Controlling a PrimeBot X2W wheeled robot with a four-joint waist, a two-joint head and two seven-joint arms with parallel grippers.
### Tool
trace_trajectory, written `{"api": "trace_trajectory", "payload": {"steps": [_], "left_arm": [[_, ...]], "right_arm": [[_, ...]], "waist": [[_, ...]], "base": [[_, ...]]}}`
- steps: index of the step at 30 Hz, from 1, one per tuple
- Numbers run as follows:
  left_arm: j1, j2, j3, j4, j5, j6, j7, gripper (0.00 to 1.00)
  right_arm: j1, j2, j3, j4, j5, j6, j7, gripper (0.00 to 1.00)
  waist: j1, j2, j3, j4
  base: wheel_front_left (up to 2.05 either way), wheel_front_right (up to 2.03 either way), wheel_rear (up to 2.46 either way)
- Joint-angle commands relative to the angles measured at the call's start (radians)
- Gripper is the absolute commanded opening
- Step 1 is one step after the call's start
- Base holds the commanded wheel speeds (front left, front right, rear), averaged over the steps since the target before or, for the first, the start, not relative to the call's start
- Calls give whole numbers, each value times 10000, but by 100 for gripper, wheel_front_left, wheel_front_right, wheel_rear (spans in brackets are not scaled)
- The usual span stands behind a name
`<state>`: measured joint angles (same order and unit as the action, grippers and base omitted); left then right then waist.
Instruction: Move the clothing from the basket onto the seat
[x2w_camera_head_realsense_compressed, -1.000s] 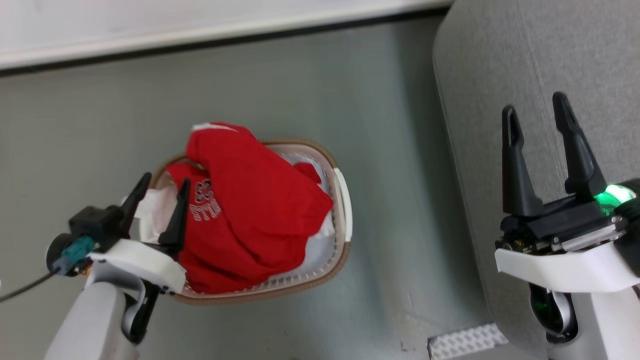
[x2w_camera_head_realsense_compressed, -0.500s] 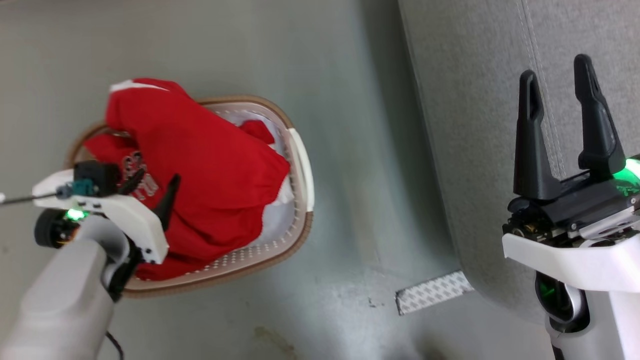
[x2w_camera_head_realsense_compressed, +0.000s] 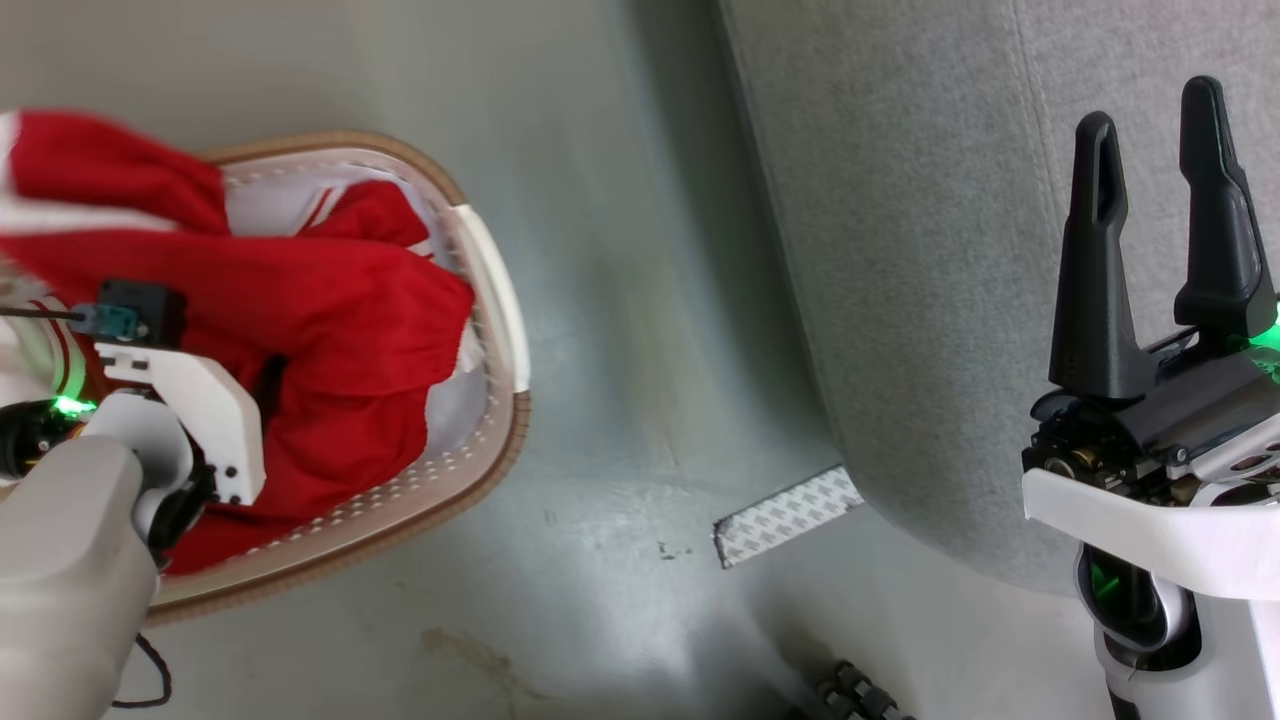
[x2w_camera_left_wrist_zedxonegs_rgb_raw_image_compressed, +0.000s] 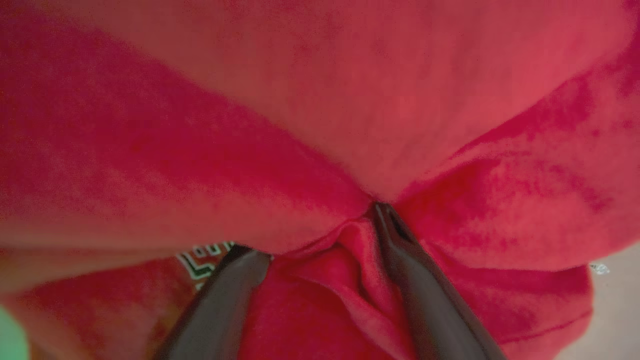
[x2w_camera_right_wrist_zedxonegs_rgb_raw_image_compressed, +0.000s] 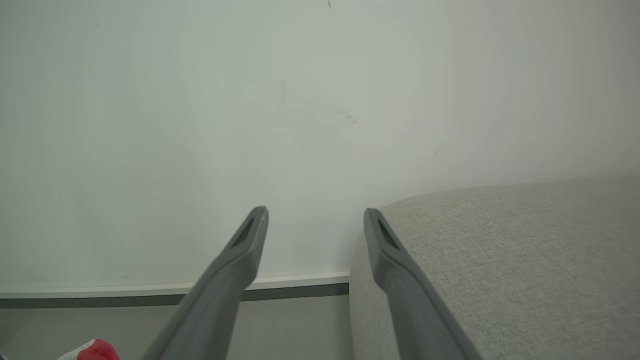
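The clothing (x2w_camera_head_realsense_compressed: 330, 330) is seen heaped in the basket (x2w_camera_head_realsense_compressed: 495, 300), which stands on the floor (x2w_camera_head_realsense_compressed: 640, 350) at the left, well apart from the seat (x2w_camera_head_realsense_compressed: 900, 250) at the right. The fabric is judged soft, light and limp, with a rather fuzzy, brushed nap. Once lifted it can be expected to sag and trail, and a hem may be caught on the basket rim.

The left tool (x2w_camera_left_wrist_zedxonegs_rgb_raw_image_compressed: 315, 235) is sunk in the heap, released and not yet clamped, with a raised fold of red cloth bunched between its two fingers (x2w_camera_left_wrist_zedxonegs_rgb_raw_image_compressed: 425, 300). That fold is judged the place to be taken: a thick gather near the middle of the top garment rather than a thin edge, so that less is left dangling. White lettering (x2w_camera_left_wrist_zedxonegs_rgb_raw_image_compressed: 202, 255) is glimpsed beside one finger. The right tool (x2w_camera_head_realsense_compressed: 1150, 105) is held released and empty over the seat.
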<state>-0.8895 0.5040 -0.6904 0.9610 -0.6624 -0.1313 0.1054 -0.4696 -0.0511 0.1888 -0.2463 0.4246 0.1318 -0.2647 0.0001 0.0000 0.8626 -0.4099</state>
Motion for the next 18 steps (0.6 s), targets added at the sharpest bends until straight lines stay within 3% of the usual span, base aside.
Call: {"api": "trace_trajectory", "payload": {"steps": [1,2,3,4,13,18], "left_arm": [[-115,77,-270,18,-186,14,96,100],[-171,121,-396,103,-170,14,109,97],[-223,152,-518,205,-129,14,107,37],[-249,152,-608,283,-124,14,73,0],[-492,-44,-1130,652,-422,16,-602,0],[-65,-368,-1474,625,-752,15,-1323,0]], "right_arm": [[105,11,23,-21,93,-21,4,100],[134,11,55,-14,112,-21,4,100],[144,11,80,-9,118,-21,4,100],[148,9,101,0,142,-21,4,100],[44,8,79,166,-35,-21,4,100],[174,7,-4,494,-259,-21,6,100]], "waist": [[-1,0,175,-193],[-1,0,191,-218],[-1,0,198,-242],[-1,0,194,-260],[-1,0,-211,-49],[-1,0,-1068,314]], "base": [[0,0,0],[0,0,0],[0,0,0],[0,0,0],[0,0,0],[0,0,0]]}}
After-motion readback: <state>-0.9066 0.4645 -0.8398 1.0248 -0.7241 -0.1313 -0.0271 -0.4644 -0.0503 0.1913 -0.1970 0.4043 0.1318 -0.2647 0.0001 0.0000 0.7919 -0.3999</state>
